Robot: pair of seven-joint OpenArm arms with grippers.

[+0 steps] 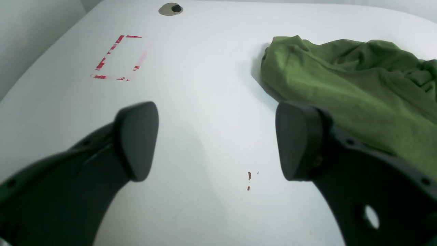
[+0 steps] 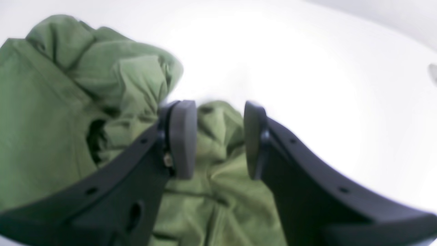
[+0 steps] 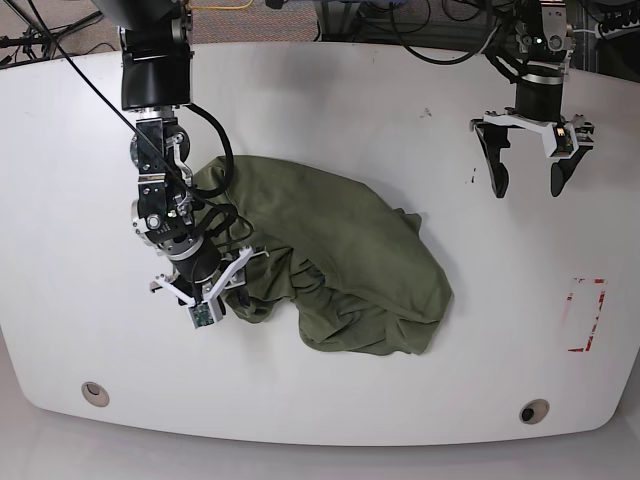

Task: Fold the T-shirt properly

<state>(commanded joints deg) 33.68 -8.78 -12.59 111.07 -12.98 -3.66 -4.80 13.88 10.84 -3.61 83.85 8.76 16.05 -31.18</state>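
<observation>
The olive-green T-shirt lies crumpled in a heap on the middle of the white table. My right gripper hovers at the heap's left edge. In the right wrist view this gripper is open, and wrinkled folds of the T-shirt lie below and between its dark fingers. My left gripper hangs open above bare table at the far right, well away from the cloth. In the left wrist view it is spread wide, with an edge of the T-shirt to the right of it.
A red tape rectangle marks the table's right side. Round grommet holes sit near the front edge. Small brown marks dot the surface. Cables run along the table's back edge.
</observation>
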